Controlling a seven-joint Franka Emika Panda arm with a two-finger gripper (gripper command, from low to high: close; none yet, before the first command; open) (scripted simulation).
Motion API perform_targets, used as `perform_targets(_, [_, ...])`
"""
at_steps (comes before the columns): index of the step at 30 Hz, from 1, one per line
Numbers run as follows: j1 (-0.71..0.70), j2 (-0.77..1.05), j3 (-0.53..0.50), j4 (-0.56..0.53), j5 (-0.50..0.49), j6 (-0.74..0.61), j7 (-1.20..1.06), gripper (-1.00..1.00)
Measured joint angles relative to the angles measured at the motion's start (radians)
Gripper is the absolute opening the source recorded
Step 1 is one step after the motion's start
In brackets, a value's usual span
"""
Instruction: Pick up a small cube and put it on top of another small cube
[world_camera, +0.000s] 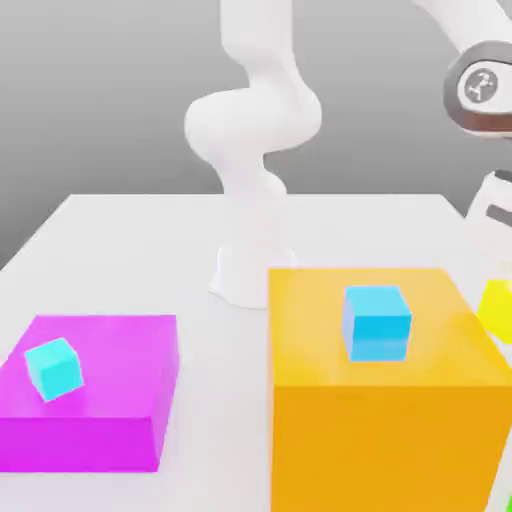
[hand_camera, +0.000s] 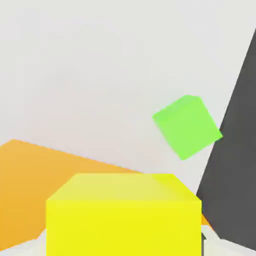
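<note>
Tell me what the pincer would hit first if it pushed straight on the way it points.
It is shut on the yellow cube, so that leads. Ahead lies bare white table; the green cube sits off to one side. Depth is unclear.

I work over a white table (world_camera: 120, 225) whose flat, matte top spreads out under an even, soft light with barely any shadow. Behind its far edge I see only a plain grey backdrop (world_camera: 90, 90), darker toward the top and paler lower down, with no windows or other furniture in sight. From my hand the same pale surface stretches away, cut along one side by a dark grey area (hand_camera: 237, 150).
</note>
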Motion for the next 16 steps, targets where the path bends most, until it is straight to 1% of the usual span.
perform_targets(5, [-0.108,-0.116,-0.064,0.080,0.068,-0.193,0.221,-1.00])
perform_targets(7, [-0.137,-0.160,-0.093,0.066,0.135,-0.219,0.307,-1.00])
perform_targets(9, [-0.152,-0.177,-0.112,0.024,0.194,-0.191,0.358,-1.00])
perform_targets(12, [-0.157,-0.142,-0.120,-0.055,0.216,-0.078,0.369,-1.00])
perform_targets(13, [-0.158,-0.134,-0.120,-0.071,0.218,-0.053,0.369,1.00])
perform_targets(16, [-0.158,-0.134,-0.120,-0.071,0.218,-0.053,0.369,1.00])
